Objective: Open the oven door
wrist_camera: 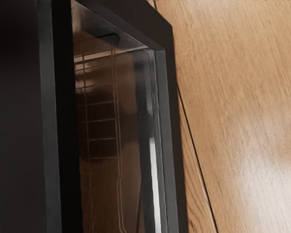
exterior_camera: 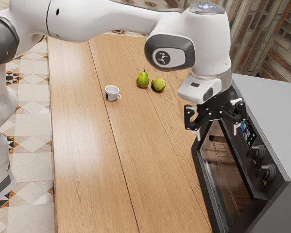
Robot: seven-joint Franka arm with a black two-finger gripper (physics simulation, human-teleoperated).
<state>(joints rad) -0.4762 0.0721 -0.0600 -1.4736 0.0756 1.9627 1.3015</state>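
Oven door (exterior_camera: 223,170): it sits on the front of the oven (exterior_camera: 281,199), its glass beside the control knobs (exterior_camera: 266,173) and display (exterior_camera: 247,132). Wire racks (wrist_camera: 99,120) are visible through the glass in the wrist view; how far the door stands open, if at all, I cannot tell. The gripper (exterior_camera: 217,130) is spread wide, above the oven front at the display's end. Toward the exterior view's left from the oven, two pears (exterior_camera: 143,79) lie on the wooden table (exterior_camera: 82,160), with a cup (exterior_camera: 112,93) farther away.
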